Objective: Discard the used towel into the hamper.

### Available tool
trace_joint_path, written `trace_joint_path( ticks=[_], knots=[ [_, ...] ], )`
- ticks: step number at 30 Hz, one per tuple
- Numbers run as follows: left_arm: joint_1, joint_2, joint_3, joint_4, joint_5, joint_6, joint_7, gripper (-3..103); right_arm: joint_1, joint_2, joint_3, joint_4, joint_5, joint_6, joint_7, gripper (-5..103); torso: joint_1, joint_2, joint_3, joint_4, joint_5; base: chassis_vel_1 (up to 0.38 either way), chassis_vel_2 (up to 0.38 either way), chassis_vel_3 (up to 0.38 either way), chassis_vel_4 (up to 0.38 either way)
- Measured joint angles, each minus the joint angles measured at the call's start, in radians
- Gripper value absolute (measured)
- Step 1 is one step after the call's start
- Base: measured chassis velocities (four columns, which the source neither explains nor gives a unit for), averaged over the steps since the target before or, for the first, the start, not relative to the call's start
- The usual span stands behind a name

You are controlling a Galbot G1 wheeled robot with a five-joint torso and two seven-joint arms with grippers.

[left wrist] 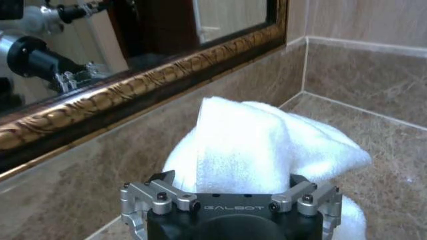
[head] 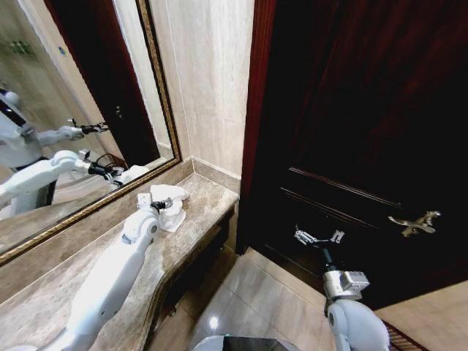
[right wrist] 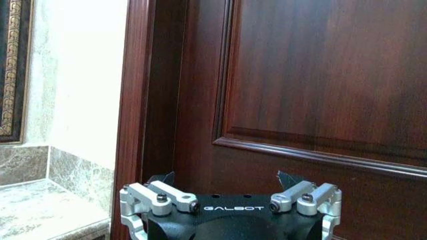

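reaching along the brown marble vanity counter (head: 66, 289) under the gilt-framed wall mirror (head: 51, 110) | dark wooden door (head: 365, 110) faced by idle right gripper (head: 319, 237), jaws spread, empty | crumpled white terry towel (left wrist: 253, 145) near counter's corner, left gripper (head: 170, 202) over it, fingers straddling the folds, probably not yet clamped

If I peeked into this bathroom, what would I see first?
Probably the white towel, bunched up on the brown marble counter near the corner, just below the gold-framed mirror. The left gripper is right at it, with the towel rising between its fingers. Then the big dark wooden door, where the right gripper hangs open in front of it.
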Motion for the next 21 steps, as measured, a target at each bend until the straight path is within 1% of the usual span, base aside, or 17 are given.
trace_joint_path(
  ticks=[7,14,16,18,19,21],
  knots=[
    [-0.037,-0.009,0.053,0.057,0.000,-0.001,0.016,100,-0.007,0.000,0.005,0.006,0.001,0.005,0.002,100,0.000,0.000,0.000,0.0000,0.0000,0.000,0.000,0.000,0.000],
    [-0.038,-0.018,0.062,0.067,0.001,-0.002,0.019,100,-0.008,0.000,0.006,0.005,-0.001,0.015,0.004,100,0.000,0.000,0.000,0.0000,0.0001,0.000,0.000,0.000,0.000],
    [-0.036,-0.018,0.062,0.068,0.002,-0.002,0.020,101,-0.008,0.000,0.006,0.003,-0.002,0.016,0.004,100,0.000,0.000,0.000,0.0000,0.0001,0.000,0.000,0.000,0.000],
    [-0.033,-0.019,0.059,0.072,0.003,-0.002,0.030,93,-0.008,0.000,0.006,0.000,-0.002,0.019,0.004,100,0.000,0.000,0.000,0.0001,0.0001,0.000,0.000,0.000,0.000],
    [-0.033,-0.019,0.059,0.072,0.003,-0.002,0.030,93,-0.008,0.000,0.006,0.000,-0.002,0.019,0.004,100,0.000,0.000,0.000,0.0001,0.0001,0.000,0.000,0.000,0.000],
    [-0.026,-0.017,0.054,0.073,0.005,-0.002,0.049,84,-0.006,0.000,0.005,-0.001,-0.002,0.019,0.004,100,0.000,0.000,0.000,0.0000,0.0001,0.000,0.000,0.000,0.000]
  ],
)
